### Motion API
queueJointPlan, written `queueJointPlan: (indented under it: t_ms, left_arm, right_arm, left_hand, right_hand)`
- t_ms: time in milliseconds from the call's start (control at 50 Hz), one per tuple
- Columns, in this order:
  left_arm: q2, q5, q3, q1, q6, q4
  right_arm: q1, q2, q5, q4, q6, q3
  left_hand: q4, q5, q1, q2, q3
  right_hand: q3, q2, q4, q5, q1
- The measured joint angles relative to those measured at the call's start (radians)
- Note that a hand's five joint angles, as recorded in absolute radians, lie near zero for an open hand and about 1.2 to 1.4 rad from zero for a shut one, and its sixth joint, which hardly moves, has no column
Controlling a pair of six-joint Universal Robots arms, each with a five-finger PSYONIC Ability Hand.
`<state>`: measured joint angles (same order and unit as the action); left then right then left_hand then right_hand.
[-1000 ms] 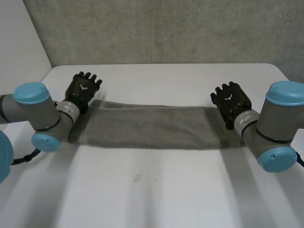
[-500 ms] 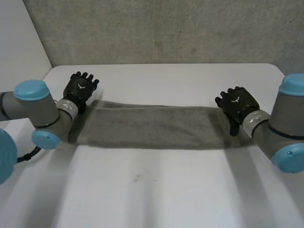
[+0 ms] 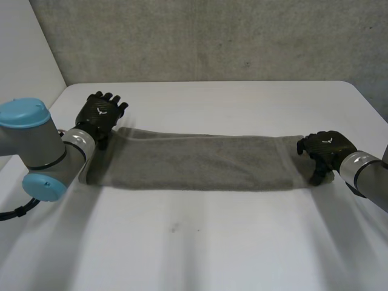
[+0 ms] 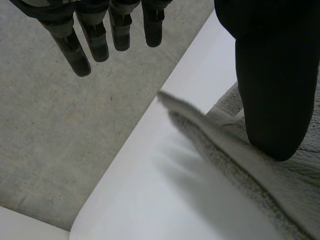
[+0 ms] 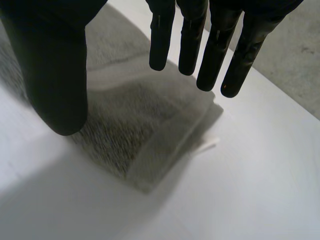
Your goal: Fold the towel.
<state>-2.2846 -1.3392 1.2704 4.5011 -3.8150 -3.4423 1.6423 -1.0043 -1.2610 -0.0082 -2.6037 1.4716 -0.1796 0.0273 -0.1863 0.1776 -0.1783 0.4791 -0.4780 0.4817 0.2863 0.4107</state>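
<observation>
Lengthwise, a grey towel lies as a long strip across the white surface; the left robot hand and right robot hand are at its two ends, the left's fingers straight, the right's slightly bent, gripping nothing, likely poised to fold it.

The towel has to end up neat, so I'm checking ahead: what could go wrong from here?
1. Neither the left hand nor the right hand grips the towel; both are open at its ends, so a grab could miss or bunch it.
2. At the right end the layers lie offset, so that hand might catch just the top one and undo the fold.
</observation>
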Motion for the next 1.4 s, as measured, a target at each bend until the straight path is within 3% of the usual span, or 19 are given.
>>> queueJointPlan:
  t_ms: [140, 220, 240, 320, 500, 640, 760, 860, 1000, 1080, 1180, 1320, 1400]
  left_arm:
    - [-0.005, 0.000, 0.005, 0.001, 0.000, -0.013]
    - [-0.005, 0.000, 0.010, 0.001, 0.000, -0.022]
    - [-0.005, 0.000, 0.011, 0.001, 0.000, -0.023]
    - [-0.004, 0.000, 0.012, 0.001, 0.001, -0.024]
    - [-0.011, 0.000, 0.022, -0.002, 0.003, -0.030]
    - [-0.025, -0.001, 0.039, -0.029, 0.003, -0.049]
    - [0.014, 0.000, 0.078, -0.049, 0.002, -0.053]
    - [0.077, 0.001, 0.121, -0.052, 0.006, -0.053]
    - [0.177, 0.002, 0.183, -0.049, 0.020, -0.054]
    - [0.212, 0.002, 0.207, -0.045, 0.025, -0.054]
    - [0.246, 0.003, 0.242, -0.038, 0.029, -0.054]
    - [0.252, 0.003, 0.270, -0.034, 0.029, -0.054]
    - [0.251, 0.003, 0.286, -0.035, 0.029, -0.054]
  right_arm:
    - [-0.019, 0.041, -0.005, -0.014, 0.030, -0.009]
    - [-0.026, 0.076, -0.005, -0.020, 0.041, -0.028]
    - [-0.028, 0.082, -0.006, -0.022, 0.044, -0.032]
    - [-0.037, 0.086, -0.016, -0.026, 0.050, -0.040]
    - [-0.111, 0.021, -0.101, -0.031, 0.115, -0.034]
    - [-0.229, -0.049, -0.138, -0.024, 0.297, -0.032]
    - [-0.246, -0.073, -0.156, -0.020, 0.373, -0.083]
    - [-0.137, -0.102, -0.178, -0.017, 0.359, -0.157]
    - [0.154, -0.097, -0.160, -0.038, 0.313, -0.260]
    - [0.319, -0.045, -0.110, -0.075, 0.314, -0.302]
    - [0.567, 0.083, 0.014, -0.164, 0.364, -0.326]
    - [0.704, 0.213, 0.072, -0.194, 0.452, -0.317]
    - [0.741, 0.276, 0.026, -0.185, 0.514, -0.313]
  left_hand:
    - [0.000, 0.000, 0.000, 0.000, 0.000]
    - [0.002, 0.000, 0.005, -0.001, 0.000]
    - [0.002, 0.000, 0.005, -0.001, 0.000]
    - [0.002, 0.000, 0.005, -0.002, 0.000]
    - [0.008, 0.000, 0.010, -0.008, 0.006]
    - [0.009, -0.001, 0.010, -0.009, 0.006]
    - [0.009, -0.001, 0.010, -0.010, 0.006]
    - [0.011, -0.001, 0.011, -0.011, 0.013]
    - [0.011, -0.001, 0.011, -0.012, 0.013]
    - [0.011, -0.001, 0.011, -0.012, 0.013]
    - [0.011, -0.001, 0.011, -0.012, 0.013]
    - [0.011, -0.001, 0.011, -0.012, 0.013]
    - [0.011, -0.001, 0.011, -0.012, 0.013]
  right_hand:
    - [0.048, -0.048, 0.046, 0.043, 0.039]
    - [0.297, -0.299, 0.277, 0.258, 0.248]
    - [0.503, -0.509, 0.502, 0.467, 0.442]
    - [0.693, -0.696, 0.700, 0.665, 0.539]
    - [0.696, -0.696, 0.708, 0.674, 0.539]
    - [0.703, -0.696, 0.708, 0.684, 0.539]
    - [0.704, -0.696, 0.708, 0.684, 0.539]
    - [0.709, -0.696, 0.712, 0.687, 0.540]
    - [0.716, -0.696, 0.712, 0.688, 0.540]
    - [0.716, -0.696, 0.712, 0.689, 0.540]
    - [0.716, -0.696, 0.712, 0.691, 0.540]
    - [0.716, -0.696, 0.712, 0.693, 0.540]
    - [0.281, -0.269, 0.295, 0.328, 0.191]
